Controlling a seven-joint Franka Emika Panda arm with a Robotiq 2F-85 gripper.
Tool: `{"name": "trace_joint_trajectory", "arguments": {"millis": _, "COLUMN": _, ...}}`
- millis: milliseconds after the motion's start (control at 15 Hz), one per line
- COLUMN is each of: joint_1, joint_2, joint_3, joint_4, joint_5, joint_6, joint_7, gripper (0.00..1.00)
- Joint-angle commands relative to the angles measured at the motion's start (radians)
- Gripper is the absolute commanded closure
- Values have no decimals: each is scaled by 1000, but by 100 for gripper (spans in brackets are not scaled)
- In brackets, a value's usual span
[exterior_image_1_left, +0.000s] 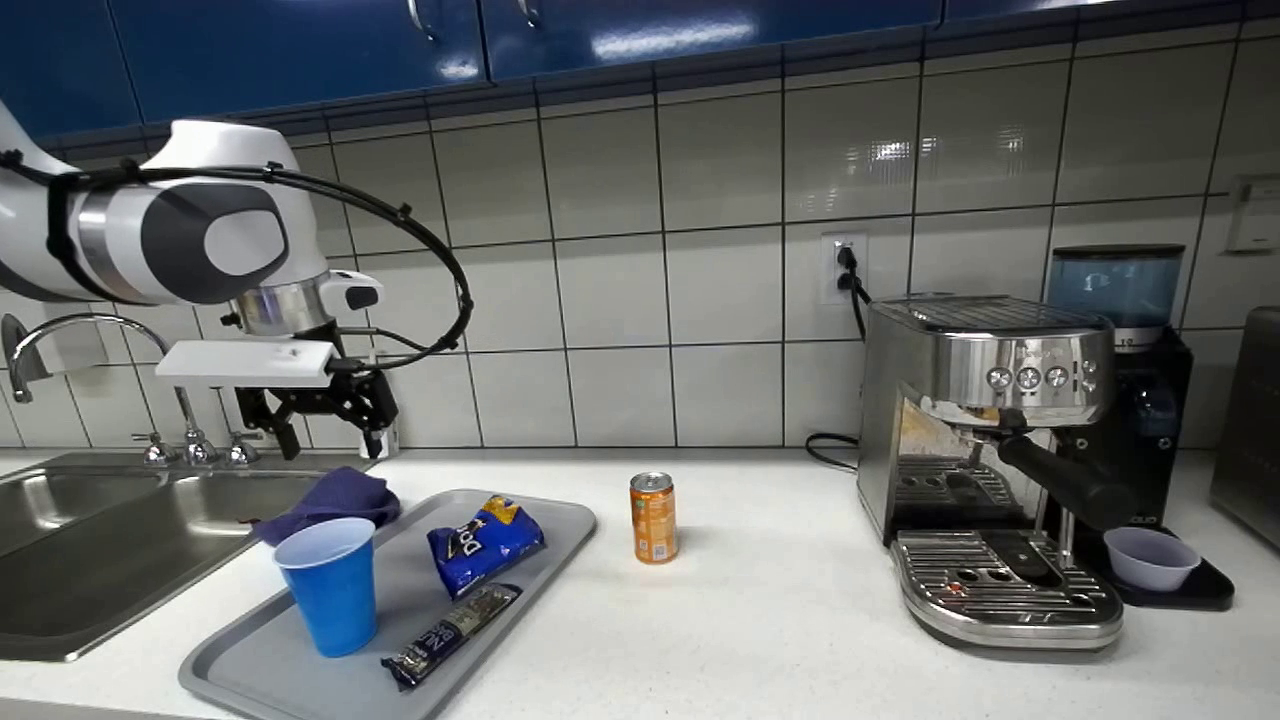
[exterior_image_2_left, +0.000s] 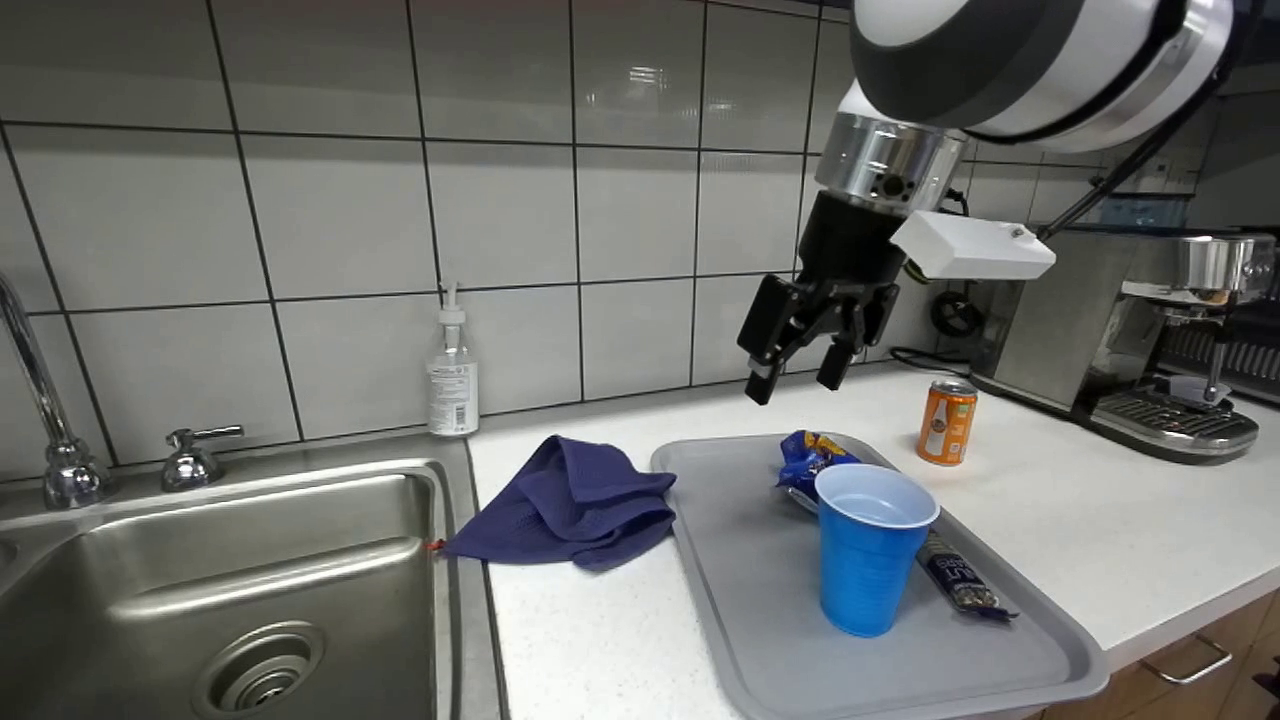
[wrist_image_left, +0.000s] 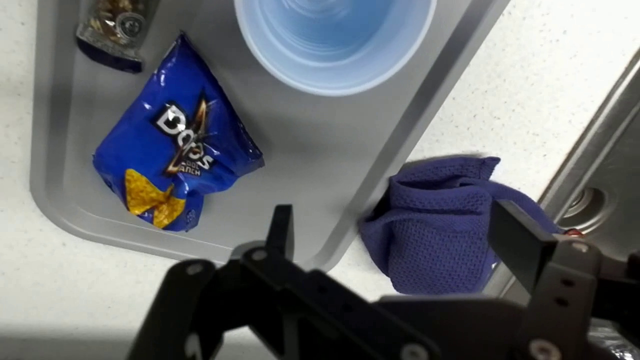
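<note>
Fingers (wrist_image_left: 520, 245) wide apart, empty; nr 1 cloth (wrist_image_left: 440, 240), tray (wrist_image_left: 310, 150) w/ 1 cup (exterior_image_2_left: 868, 575), 2 snacks (wrist_image_left: 170, 135).

Forms a loose, crumpled heap of purple cloth (wrist_image_left: 435, 240) with a coarse woven texture. Lies on the white countertop (exterior_image_2_left: 600, 640) between the steel sink (exterior_image_2_left: 475, 630) and the gray tray (exterior_image_2_left: 760, 620), just beside the tray's rim. Overlaps itself in soft folds and rises to a low peak. Reaches over the sink's edge with one pointed corner, close to a small red fleck (exterior_image_2_left: 437, 545) of unclear nature.
</note>
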Motion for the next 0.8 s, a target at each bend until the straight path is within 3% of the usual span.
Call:
{"name": "trace_joint_trajectory", "arguments": {"millis": 0, "joint_1": -2, "joint_2": 73, "joint_3": 36, "joint_4": 77, "joint_5": -56, "joint_6": 22, "joint_7": 68, "gripper": 0}}
{"name": "trace_joint_trajectory", "arguments": {"millis": 733, "joint_1": 4, "joint_2": 276, "joint_3": 93, "joint_4": 262, "joint_5": -173, "joint_6": 1, "joint_7": 148, "gripper": 0}}
